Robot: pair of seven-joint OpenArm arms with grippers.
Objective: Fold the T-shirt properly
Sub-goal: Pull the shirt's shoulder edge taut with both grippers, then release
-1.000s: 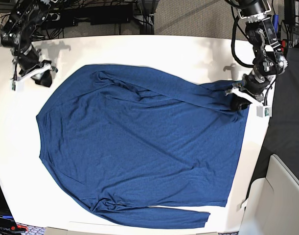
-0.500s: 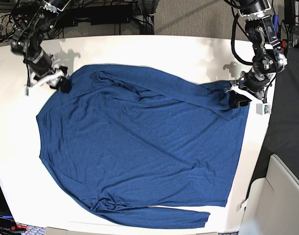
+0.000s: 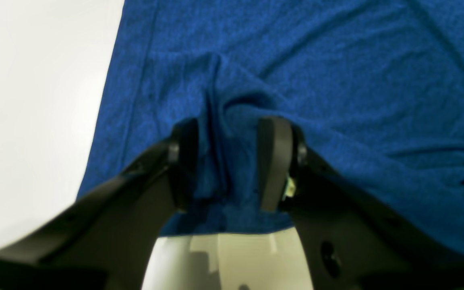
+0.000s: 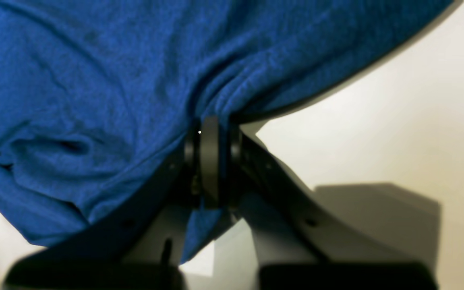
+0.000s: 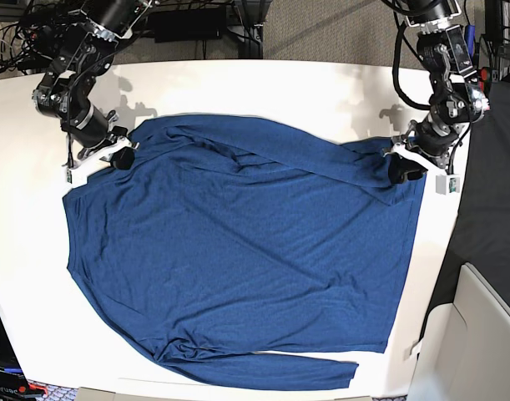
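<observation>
Blue knit shirt lay spread flat over most of the white table, one sleeve folded across the upper body, the other lying along the near edge. Collar end pointed to the base view's left, hem to its right.

Right gripper sat at the shirt's upper-left corner in the base view, by the shoulder. Its jaws were clenched tight, a bunched pleat of fabric pinched between them; wrinkles fanned out from the pinch and a scrap of cloth hung below the jaws. Bare table showed to the right of that wrist view, with the arm's shadow on it.

Left gripper was at the upper-right corner in the base view, at the hem edge. Its jaws stood apart and straddled a raised ridge of fabric; the cloth filled the gap, but the fingers were not pressed together on it. They had not yet gripped the fold. The hem edge ran just under the fingers, with white table below and to the left in the wrist view.

Rest of the shirt stayed on the table, lightly creased
</observation>
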